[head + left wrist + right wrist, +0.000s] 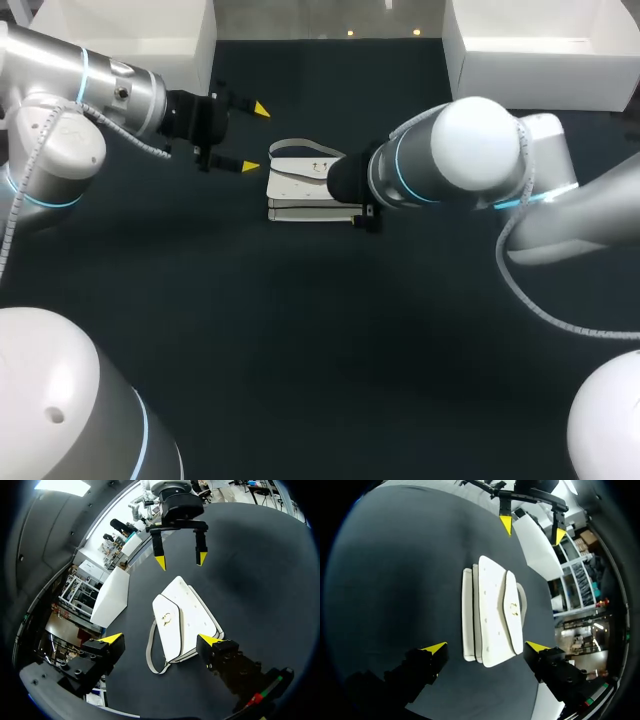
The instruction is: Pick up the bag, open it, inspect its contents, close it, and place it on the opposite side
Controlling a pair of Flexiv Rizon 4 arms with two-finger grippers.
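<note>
Right hand (pixel 486 647), left hand (pixel 161 639) spread, flanking white bag (pixel 300 185) on dark table (pixel 300 340).

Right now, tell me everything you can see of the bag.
The bag is a small white handbag, smooth and leather-like, lying flat and closed on the dark table. Its flap faces up with a small metallic clasp. A thin pale strap loops out from one side onto the table; layered edges show on the opposite side. The left gripper sits open off the strap side, and the right gripper hangs open over it. No finger appears to touch it.
</note>
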